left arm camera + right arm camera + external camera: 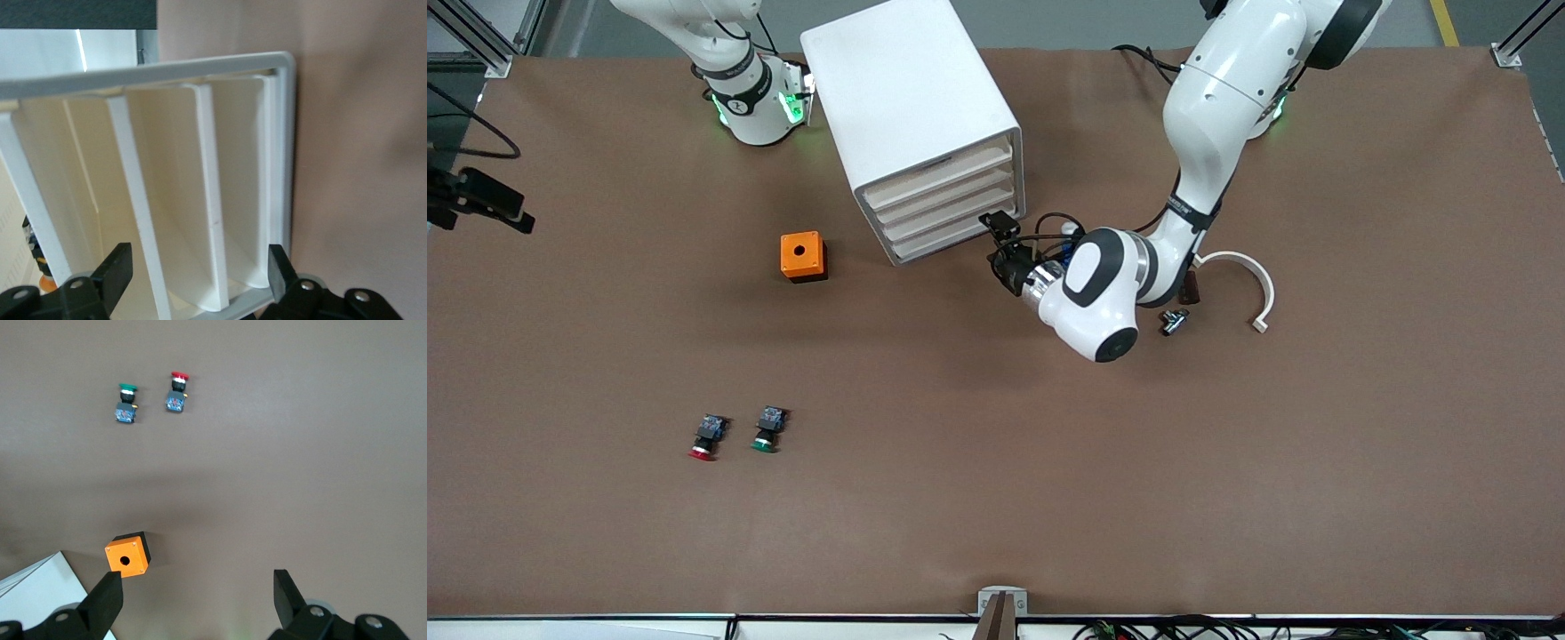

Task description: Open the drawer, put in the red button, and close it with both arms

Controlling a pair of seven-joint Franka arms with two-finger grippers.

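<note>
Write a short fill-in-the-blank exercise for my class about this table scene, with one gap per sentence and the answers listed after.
1. The cabinet has ____ drawers, all pushed in.
2. The left gripper is at the front of the ____ drawer.
3. Beside the red button lies a button with a ____ cap.
4. The orange box has a round ____ in its top.

Answers: four; bottom; green; hole

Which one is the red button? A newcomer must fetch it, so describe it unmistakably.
Start at the white cabinet, then the orange box beside it. Well nearer the front camera than that box, two tiny buttons lie side by side. The red button has the red cap; the green button beside it has a green one.
</note>
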